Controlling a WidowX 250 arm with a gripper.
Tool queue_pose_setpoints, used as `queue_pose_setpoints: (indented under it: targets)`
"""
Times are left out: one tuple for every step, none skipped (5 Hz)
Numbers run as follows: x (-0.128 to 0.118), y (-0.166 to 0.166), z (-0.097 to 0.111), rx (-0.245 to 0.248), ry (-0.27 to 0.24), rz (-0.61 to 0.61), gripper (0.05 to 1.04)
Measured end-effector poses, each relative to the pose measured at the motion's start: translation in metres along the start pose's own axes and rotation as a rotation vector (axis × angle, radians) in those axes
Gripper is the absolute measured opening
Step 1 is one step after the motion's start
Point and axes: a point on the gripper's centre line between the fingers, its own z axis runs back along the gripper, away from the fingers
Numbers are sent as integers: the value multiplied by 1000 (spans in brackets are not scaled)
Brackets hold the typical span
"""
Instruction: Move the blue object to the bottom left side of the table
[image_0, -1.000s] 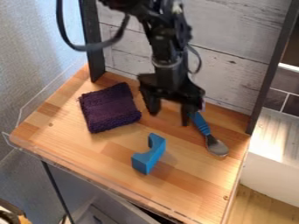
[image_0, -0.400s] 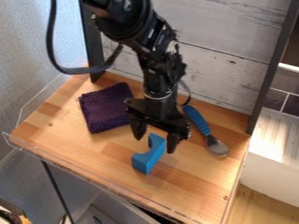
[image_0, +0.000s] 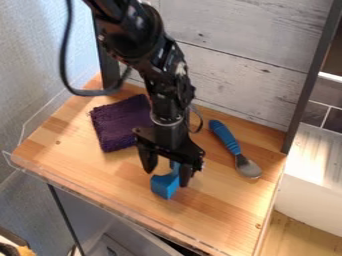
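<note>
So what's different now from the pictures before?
The gripper moved down and to the left in the picture, and now its open fingers are around the blue block. It hasn't visibly closed on it or let anything go. The block, the purple cloth and the spoon with the blue handle stayed where they were.

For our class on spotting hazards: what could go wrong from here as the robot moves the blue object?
The open hand straddles the blue object; closing unevenly might twist or tip it. The purple cloth lies nearby toward the left, so a low leftward move could snag it.
</note>
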Motion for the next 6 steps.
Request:
queue_pose_setpoints:
  targets:
    - [4, 1, -10, -27, 18, -6, 999]
    - [7, 2, -17, -27, 32, -5, 958]
    - [7, 3, -19, -16, 19, 12, 670]
    - [7, 1, -19, -8, 18, 7, 364]
    - [7, 0, -18, 5, 15, 8, 294]
    - [5, -4, -17, 16, 15, 14, 294]
